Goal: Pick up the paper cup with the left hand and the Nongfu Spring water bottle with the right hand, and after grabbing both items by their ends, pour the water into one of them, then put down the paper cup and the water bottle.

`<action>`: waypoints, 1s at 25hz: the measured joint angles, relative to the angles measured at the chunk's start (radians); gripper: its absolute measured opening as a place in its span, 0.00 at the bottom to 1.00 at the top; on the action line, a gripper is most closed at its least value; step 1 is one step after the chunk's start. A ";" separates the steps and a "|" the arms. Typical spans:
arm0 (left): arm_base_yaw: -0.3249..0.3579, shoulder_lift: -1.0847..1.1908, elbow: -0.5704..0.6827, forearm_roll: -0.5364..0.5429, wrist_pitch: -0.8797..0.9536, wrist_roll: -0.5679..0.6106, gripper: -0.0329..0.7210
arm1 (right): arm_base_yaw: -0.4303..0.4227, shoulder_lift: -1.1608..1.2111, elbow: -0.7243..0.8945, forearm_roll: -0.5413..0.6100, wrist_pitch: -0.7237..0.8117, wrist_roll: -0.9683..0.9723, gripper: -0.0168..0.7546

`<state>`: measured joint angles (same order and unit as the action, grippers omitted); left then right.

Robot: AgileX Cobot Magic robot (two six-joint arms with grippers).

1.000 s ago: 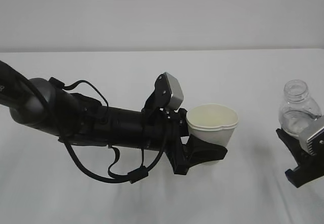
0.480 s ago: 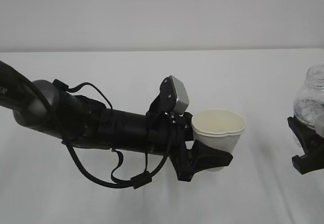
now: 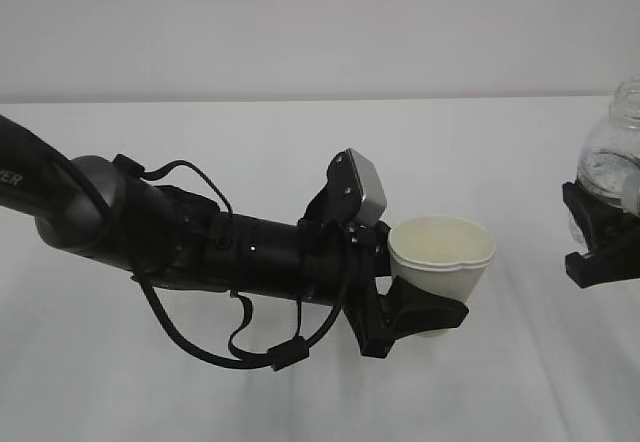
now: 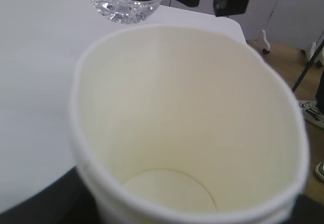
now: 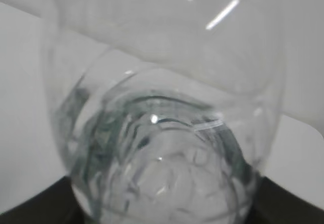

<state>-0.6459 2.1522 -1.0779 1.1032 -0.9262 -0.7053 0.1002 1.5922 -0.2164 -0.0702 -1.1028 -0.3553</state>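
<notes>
The left hand (image 3: 425, 312) reaches in from the left across the white worktop (image 3: 300, 152), its black arm wrapped in cables and topped by a grey-white camera block (image 3: 362, 188). Its gripper is clamped on the paper cup (image 3: 442, 262), the black fingers (image 3: 425, 307) pinching the lower part of the cup wall. The cup stands upright with its mouth facing up, near the middle of the exterior view, and its rim is pressed slightly out of round. From the left wrist view, the paper cup's pale cream inside looks dry, with the round base plainly showing at the bottom.

At the right edge of the exterior view, the right hand (image 3: 600, 242) grips the Nongfu Spring water bottle (image 3: 612, 157) around its lower body, its black fingers closed against the plastic. The bottle is upright, capless neck up, and partly cut off by the frame edge; it stands well apart from the cup and sits higher in the picture. The right wrist view looks close up through the bottle's clear ribbed wall, with dark finger edges at both lower corners. In the left wrist view the bottle's base shows beyond the cup's rim, under the right hand. Whether any water lies inside the bottle cannot be told
</notes>
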 joint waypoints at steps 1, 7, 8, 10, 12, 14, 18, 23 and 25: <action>0.000 0.000 -0.005 0.000 0.000 0.000 0.64 | 0.000 0.000 -0.012 0.002 0.005 0.007 0.55; 0.000 0.000 -0.018 0.000 0.005 0.000 0.64 | 0.000 0.000 -0.076 0.002 0.111 0.032 0.55; 0.000 0.000 -0.018 0.000 0.007 0.000 0.64 | 0.000 0.000 -0.086 0.002 0.125 0.038 0.55; 0.000 0.000 -0.020 -0.003 0.024 0.000 0.64 | 0.000 0.000 -0.108 0.002 0.145 0.051 0.55; 0.000 0.000 -0.022 -0.007 0.049 0.000 0.64 | 0.000 0.000 -0.137 0.002 0.182 0.064 0.55; 0.000 0.000 -0.029 -0.007 0.060 0.000 0.64 | 0.000 -0.003 -0.174 0.000 0.264 0.068 0.55; 0.000 0.000 -0.047 -0.013 0.088 0.000 0.64 | 0.000 -0.026 -0.216 -0.035 0.348 0.063 0.55; 0.000 0.000 -0.063 -0.016 0.096 0.000 0.64 | 0.000 -0.033 -0.219 -0.058 0.385 0.048 0.55; 0.000 0.002 -0.069 -0.016 0.098 0.000 0.64 | 0.000 -0.033 -0.219 -0.080 0.437 0.048 0.55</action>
<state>-0.6459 2.1546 -1.1469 1.0876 -0.8283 -0.7053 0.1002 1.5587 -0.4355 -0.1497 -0.6656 -0.3077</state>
